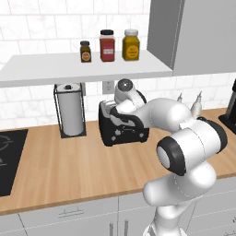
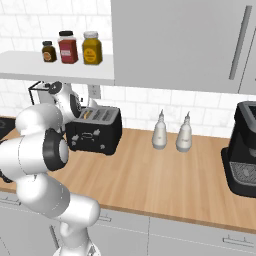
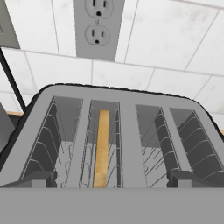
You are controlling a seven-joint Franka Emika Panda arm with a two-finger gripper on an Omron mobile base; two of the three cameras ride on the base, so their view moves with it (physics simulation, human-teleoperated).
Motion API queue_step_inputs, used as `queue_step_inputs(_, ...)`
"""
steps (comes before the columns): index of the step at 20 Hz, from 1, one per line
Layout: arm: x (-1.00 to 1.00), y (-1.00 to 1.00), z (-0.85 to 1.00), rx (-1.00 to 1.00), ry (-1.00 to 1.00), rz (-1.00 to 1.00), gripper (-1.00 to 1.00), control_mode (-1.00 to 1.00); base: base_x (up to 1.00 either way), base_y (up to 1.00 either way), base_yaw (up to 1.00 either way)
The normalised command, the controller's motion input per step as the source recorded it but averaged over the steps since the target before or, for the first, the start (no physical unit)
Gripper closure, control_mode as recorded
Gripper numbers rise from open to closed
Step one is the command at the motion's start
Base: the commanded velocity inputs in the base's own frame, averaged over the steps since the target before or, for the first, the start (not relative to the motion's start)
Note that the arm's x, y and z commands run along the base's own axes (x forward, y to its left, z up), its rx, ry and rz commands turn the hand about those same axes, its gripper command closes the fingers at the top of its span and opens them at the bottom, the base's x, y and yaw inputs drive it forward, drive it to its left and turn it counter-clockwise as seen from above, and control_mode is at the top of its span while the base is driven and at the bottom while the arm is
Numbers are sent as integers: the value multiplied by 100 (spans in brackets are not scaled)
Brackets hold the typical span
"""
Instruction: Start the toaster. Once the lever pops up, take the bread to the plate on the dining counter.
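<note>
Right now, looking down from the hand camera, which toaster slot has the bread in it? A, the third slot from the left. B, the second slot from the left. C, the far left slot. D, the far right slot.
B: in the hand view the bread stands on edge in the second slot from the left of the toaster; the other three slots show only wire racks.

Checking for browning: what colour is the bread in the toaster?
Light golden tan bread, best seen in the hand view.
</note>
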Motion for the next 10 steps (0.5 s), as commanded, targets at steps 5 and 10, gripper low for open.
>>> queue_step_inputs(5,0,0,0,0,0,0,-100,-100,0,0,0)
queue_step_inputs(10,0,0,0,0,0,0,-100,-100,0,0,0)
